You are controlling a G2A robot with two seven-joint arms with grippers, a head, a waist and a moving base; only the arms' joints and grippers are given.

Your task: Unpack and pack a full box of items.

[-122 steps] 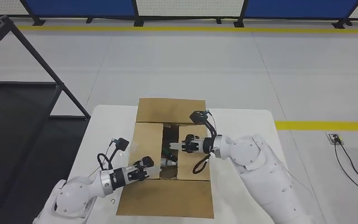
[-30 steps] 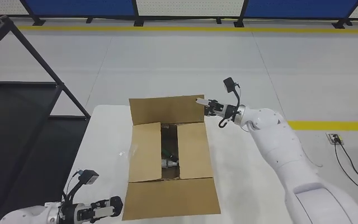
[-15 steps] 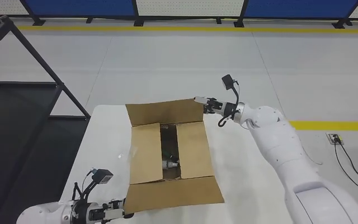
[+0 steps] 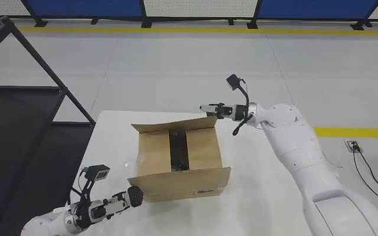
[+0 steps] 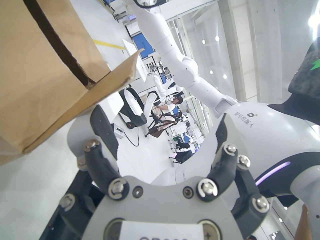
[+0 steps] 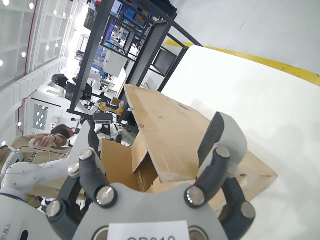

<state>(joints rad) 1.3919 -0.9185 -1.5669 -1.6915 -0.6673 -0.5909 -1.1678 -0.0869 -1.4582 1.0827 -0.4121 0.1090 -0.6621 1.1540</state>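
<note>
- Cardboard box [image 4: 204, 150] stands mid-tabletop [image 4: 260, 194]. Its side flaps [image 4: 153, 154] are folded in with a dark gap between them, and the contents are hidden.
- Step in hand, as judged: fold the far flap [image 4: 174, 125] and the near flap [image 4: 186, 183] over the side flaps to close the box.
- Method: drive both flaps inward together with equal force so the box does not slide. Push on the flat of each flap rather than its corner, which would buckle.
- Pose, right arm: it is stretched out over the far side of the tabletop. The right claw [image 4: 205, 108] is released at the far flap's right corner, and the flap edge lies between its spread fingers [image 6: 215, 131].
- Pose, left arm: it is low at the box's near-left corner. The left claw [image 4: 134, 196] is released and angled up beneath the near flap, gripping nothing.
</note>
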